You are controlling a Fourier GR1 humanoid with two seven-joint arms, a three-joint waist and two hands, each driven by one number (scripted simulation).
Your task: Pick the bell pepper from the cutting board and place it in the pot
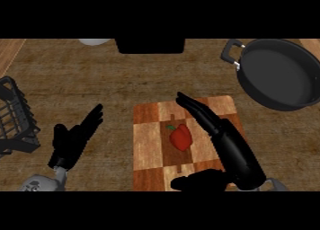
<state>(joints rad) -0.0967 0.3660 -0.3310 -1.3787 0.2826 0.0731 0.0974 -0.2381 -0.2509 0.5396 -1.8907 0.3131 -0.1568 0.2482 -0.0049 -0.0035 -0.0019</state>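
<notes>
1. Right hand (232, 152) sits lower right of centre in the frame, over the right half of the cutting board (149, 148). Fingers (197, 110) straight and stretched toward the upper left, thumb (196, 182) splayed out low along the board's bottom edge; it grips nothing.
2. Bell pepper (181, 138), red with a green stem end, lies near the middle of the cutting board, just left of the right hand's fingers. They do not touch.
3. Cutting board: wood, checkered in light and dark blocks, lying flat on the brown desk (90, 76) at lower centre of the frame.
4. Pot (282, 74), black with a dark inside, handle at its upper left, sits at the upper right of the frame, well apart from the pepper.
5. Left hand (73, 141) at lower left of the frame, fingers straight and pointing up, holding nothing, resting.
6. Black wire rack (10, 121) at the left edge of the frame.
7. Dark block (149, 46) at top centre; pale rounded object (95, 42) beside it to the left, cut off by the edge.
</notes>
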